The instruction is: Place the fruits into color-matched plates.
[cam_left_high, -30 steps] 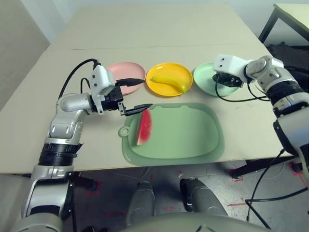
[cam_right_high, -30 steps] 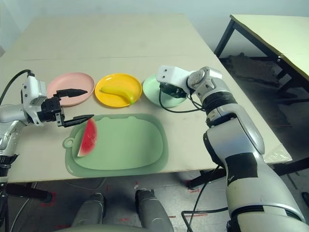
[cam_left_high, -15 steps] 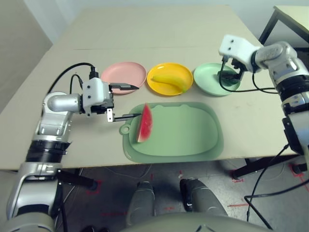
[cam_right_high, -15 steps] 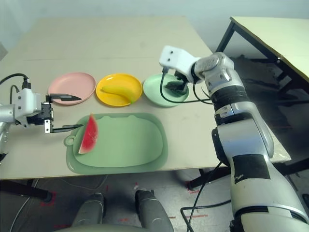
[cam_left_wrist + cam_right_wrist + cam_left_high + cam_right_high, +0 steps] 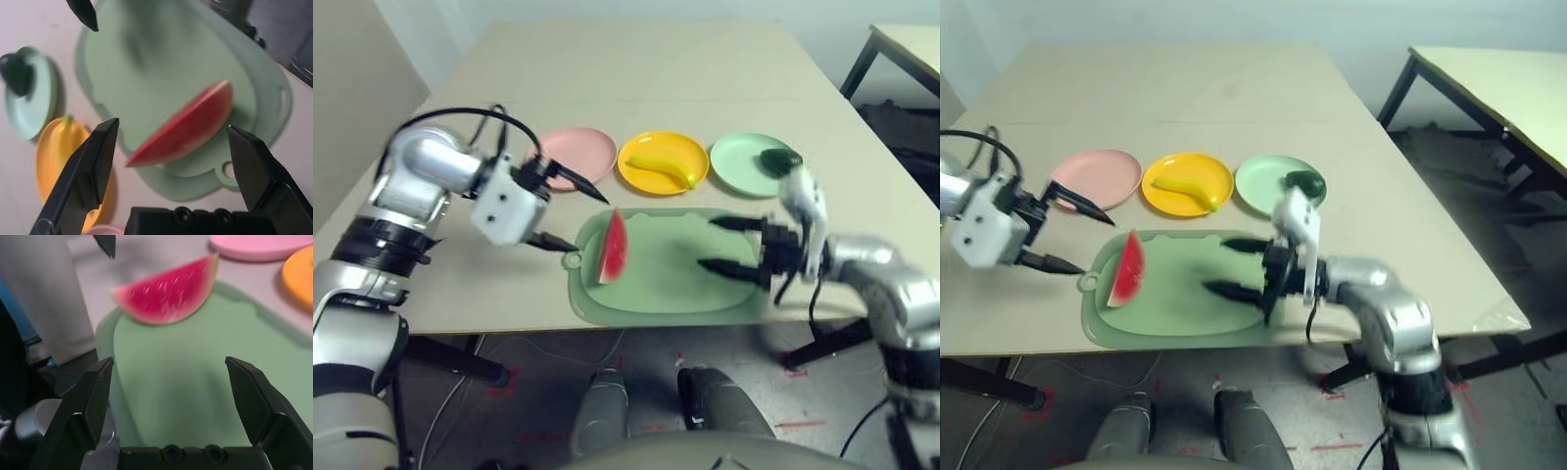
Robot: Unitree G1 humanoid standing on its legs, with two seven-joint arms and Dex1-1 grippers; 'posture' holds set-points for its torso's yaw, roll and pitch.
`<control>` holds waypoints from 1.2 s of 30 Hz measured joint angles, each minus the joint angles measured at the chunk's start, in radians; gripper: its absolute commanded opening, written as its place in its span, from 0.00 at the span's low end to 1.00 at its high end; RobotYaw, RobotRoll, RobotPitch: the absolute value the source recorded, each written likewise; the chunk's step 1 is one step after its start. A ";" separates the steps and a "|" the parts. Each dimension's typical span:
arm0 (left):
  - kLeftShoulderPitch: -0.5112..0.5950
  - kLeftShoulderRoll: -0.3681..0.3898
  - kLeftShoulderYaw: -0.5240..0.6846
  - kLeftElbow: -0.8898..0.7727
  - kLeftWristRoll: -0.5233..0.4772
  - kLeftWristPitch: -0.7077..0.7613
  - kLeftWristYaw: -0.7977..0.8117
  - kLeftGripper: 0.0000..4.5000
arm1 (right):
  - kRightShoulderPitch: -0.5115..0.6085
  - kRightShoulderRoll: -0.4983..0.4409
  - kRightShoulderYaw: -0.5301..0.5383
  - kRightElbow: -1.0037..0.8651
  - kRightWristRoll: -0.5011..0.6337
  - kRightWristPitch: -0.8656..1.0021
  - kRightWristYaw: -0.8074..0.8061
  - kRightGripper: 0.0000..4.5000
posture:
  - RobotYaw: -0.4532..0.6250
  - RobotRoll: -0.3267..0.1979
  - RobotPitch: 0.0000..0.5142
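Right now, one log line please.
banana on yellow plate | avocado on green plate | watermelon wedge on mat | both hands open

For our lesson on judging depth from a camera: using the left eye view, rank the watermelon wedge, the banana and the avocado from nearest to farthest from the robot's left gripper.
1. Watermelon wedge: on the green mat, just to the right of the left gripper.
2. Banana: on the yellow plate, middle of the row.
3. Avocado: on the mint green plate, far right.
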 measured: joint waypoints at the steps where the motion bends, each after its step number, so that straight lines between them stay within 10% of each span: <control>1: -0.020 -0.004 -0.025 0.020 0.008 -0.031 0.000 1.00 | 0.018 0.025 0.002 0.006 -0.005 -0.053 -0.015 0.99 | 0.46 0.62 0.28; 14: -0.100 -0.150 -0.123 0.302 0.166 -0.320 0.000 1.00 | 0.068 0.094 0.025 0.341 -0.131 -0.785 -0.072 0.99 | 0.42 0.62 0.29; 22: -0.099 -0.226 -0.127 0.346 0.209 -0.364 0.000 1.00 | 0.097 0.053 0.036 0.391 -0.130 -0.865 -0.079 0.99 | 0.41 0.62 0.28; 36: -0.016 -0.267 -0.070 0.256 0.288 -0.019 0.005 0.96 | 0.118 0.022 0.032 0.390 -0.127 -0.861 -0.138 1.00 | 0.38 0.62 0.25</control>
